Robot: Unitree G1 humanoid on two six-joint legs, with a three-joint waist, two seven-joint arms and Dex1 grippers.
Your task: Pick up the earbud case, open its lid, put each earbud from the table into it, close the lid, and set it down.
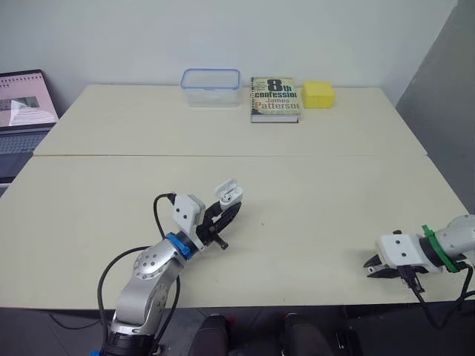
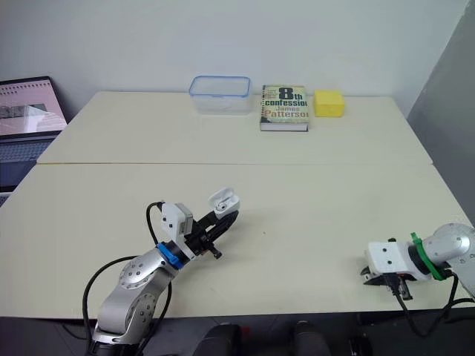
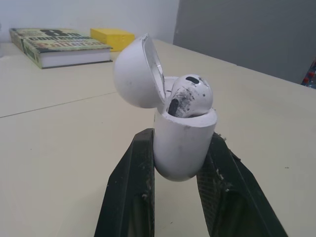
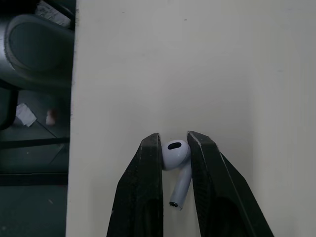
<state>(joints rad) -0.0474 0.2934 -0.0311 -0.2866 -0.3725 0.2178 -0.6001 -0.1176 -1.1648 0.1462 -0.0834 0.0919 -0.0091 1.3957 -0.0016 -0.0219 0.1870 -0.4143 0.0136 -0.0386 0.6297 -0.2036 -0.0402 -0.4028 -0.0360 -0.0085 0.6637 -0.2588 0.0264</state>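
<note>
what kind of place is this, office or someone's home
Likely an office or lab workroom: plain tables pushed together by a bare white wall, an open laptop at the side, a book and plastic box.

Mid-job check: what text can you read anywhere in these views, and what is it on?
"8th confession": title on the cover of the book.
"James Patterson": same cover, below the title.
Laptop screen: content too blurred to read.
No markings seen on the earbud case, the earbud, the yellow block or the clear container.
</note>
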